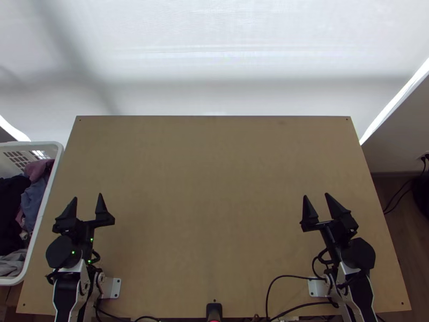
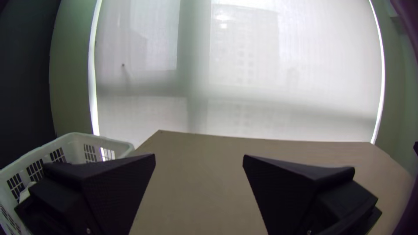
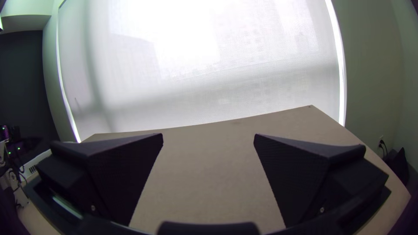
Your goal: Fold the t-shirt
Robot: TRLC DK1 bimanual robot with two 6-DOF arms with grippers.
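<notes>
Over the near left part of the table, my left gripper (image 1: 87, 196) stands open with nothing between its fingers. In the left wrist view the two black fingers of the left gripper (image 2: 199, 157) are spread wide apart. My right gripper (image 1: 316, 195) is over the near right part of the table, also open and holding nothing. The right wrist view has the right gripper (image 3: 208, 137) with bare tabletop between its fingers. No spread t-shirt lies on the table; clothes (image 1: 33, 198) in dark, blue-grey and mauve tones are bunched in the basket at the left.
The white laundry basket (image 1: 45, 206) stands against the left edge of the wooden table (image 1: 214, 177). Black cables (image 1: 279, 277) run along the table's near edge by the right arm's base. A pale blind (image 1: 214, 59) hangs beyond the far edge.
</notes>
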